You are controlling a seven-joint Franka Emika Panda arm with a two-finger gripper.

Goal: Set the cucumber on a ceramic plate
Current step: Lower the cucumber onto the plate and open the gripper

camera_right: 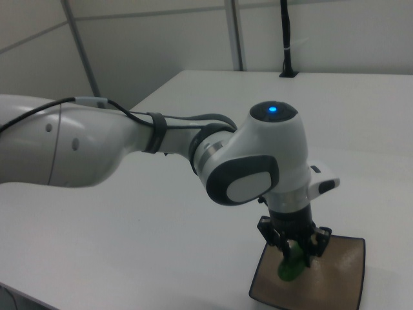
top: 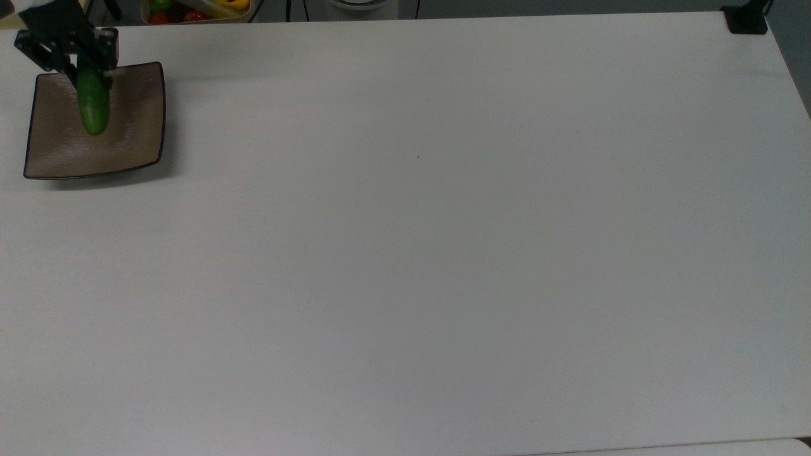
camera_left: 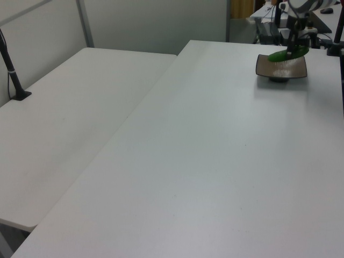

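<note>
The arm (camera_right: pixel 97 145) reaches in from the right view's left, its white links running low and nearly level above the tabletop to a bulky wrist (camera_right: pixel 264 161) with a lit blue dot on top. From the wrist the black gripper (camera_right: pixel 293 248) points straight down near the tabletop's corner. Its two fingers (camera_right: pixel 313 244) are closed around the cucumber (top: pixel 93 104), gripping it near its middle.
</note>
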